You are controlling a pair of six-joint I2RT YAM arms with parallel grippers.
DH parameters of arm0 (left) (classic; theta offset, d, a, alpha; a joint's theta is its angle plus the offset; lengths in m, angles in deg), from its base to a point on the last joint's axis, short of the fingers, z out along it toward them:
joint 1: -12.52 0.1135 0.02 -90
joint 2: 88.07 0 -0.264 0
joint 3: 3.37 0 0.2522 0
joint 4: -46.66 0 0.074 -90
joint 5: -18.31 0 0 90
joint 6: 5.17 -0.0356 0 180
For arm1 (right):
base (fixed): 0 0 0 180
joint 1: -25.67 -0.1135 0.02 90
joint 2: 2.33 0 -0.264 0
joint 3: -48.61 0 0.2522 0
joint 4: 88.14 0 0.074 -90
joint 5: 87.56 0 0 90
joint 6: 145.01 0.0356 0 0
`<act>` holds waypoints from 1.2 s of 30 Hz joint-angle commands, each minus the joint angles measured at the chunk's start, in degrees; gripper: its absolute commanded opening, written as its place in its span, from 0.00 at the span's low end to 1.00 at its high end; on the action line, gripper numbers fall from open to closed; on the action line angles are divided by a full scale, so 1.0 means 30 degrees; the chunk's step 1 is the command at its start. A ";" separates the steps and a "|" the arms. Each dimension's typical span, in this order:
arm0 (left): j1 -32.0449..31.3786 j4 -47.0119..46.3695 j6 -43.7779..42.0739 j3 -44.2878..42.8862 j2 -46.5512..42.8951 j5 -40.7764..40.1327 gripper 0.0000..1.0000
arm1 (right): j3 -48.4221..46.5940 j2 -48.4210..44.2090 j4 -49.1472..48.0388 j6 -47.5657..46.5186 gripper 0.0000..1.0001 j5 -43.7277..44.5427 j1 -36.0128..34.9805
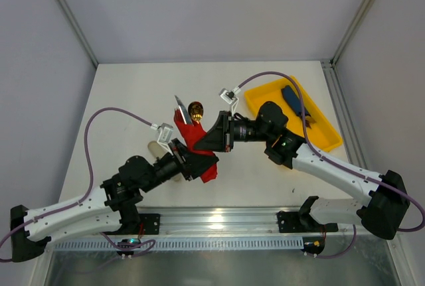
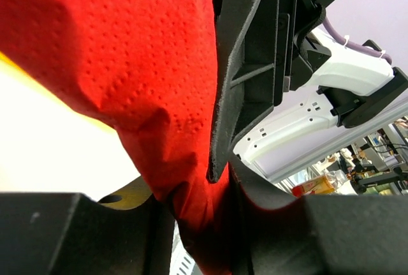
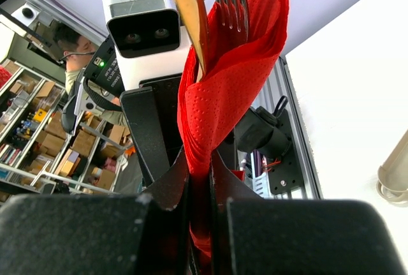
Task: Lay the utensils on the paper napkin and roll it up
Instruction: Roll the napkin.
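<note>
Now: left end effector (image 2: pixel 204 237) closing on paper napkin, right end effector (image 3: pixel 201 224) pinches it; flimsy, tears easily, so you grip low; utensils (image 3: pixel 228 0) slippery.

Setting: robotics laboratory, enclosed test cell.
- White table (image 1: pixel 133 93), walled by pale grey panels (image 1: pixel 199 7) on aluminium frame posts (image 1: pixel 66 14).
- Slotted aluminium mounting rail (image 1: pixel 219 218) along the near edge.
- Beyond the cell: storage shelves (image 3: pixel 32 128) stacked with cardboard boxes (image 3: pixel 83 141), a person (image 3: pixel 67 45), and cluttered workbenches (image 2: pixel 363 166).
</note>
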 commanded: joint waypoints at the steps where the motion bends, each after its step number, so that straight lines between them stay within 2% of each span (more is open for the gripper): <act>1: 0.0000 -0.0828 0.0024 0.0220 -0.0252 -0.0832 0.31 | -0.0485 -0.0681 -0.1200 -0.0261 0.04 -0.0174 -0.0132; 10: 0.0029 -0.0770 0.0025 0.0191 -0.0281 -0.0891 0.10 | -0.0456 -0.0681 -0.1112 -0.0378 0.04 -0.0086 -0.0220; 14: 0.0000 -0.0565 -0.0033 0.0104 -0.0340 -0.1037 0.07 | -0.0455 -0.0710 -0.0966 -0.0495 0.04 -0.0115 -0.0249; 17: 0.0000 -0.0390 -0.0092 0.0133 -0.0427 -0.1154 0.00 | -0.0426 -0.0768 -0.0760 -0.0758 0.04 -0.0144 -0.0308; 21: 0.0000 -0.0214 -0.0209 0.0133 -0.0486 -0.1242 0.00 | -0.0572 -0.0769 0.0146 -0.1314 0.04 0.0236 -0.0308; 26: 0.0000 0.0197 -0.0502 0.0074 -0.0574 -0.1243 0.00 | -0.0661 -0.0798 0.1260 -0.1755 0.27 0.0763 -0.0308; 29: 0.0000 0.0517 -0.0619 0.0045 -0.0749 -0.1388 0.00 | -0.0865 -0.0915 0.2255 -0.2310 0.38 0.1231 -0.0308; 35: 0.0000 0.1076 -0.0795 -0.0102 -0.0633 -0.1564 0.00 | -0.1714 -0.1821 0.5124 -0.3656 0.53 0.2871 -0.0308; 36: 0.0000 0.1134 -0.0795 -0.0102 -0.0633 -0.1623 0.00 | -0.1860 -0.1939 0.5651 -0.3862 0.60 0.3221 -0.0279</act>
